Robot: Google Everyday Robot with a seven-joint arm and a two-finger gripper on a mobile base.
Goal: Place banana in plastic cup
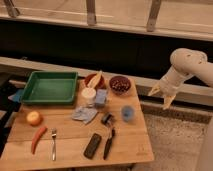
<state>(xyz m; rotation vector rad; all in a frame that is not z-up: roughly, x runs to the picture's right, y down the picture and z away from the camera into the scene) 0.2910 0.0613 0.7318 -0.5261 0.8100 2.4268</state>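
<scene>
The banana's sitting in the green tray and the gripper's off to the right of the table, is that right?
Not quite. The banana lies in the reddish bowl, not in the green tray beside it; the camera view shows this. The gripper does hang off to the right of the table, fingers open.

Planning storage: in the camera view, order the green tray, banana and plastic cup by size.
Largest: green tray. Then banana and plastic cup, too alike to rank. The open hand hangs right of the table.
</scene>
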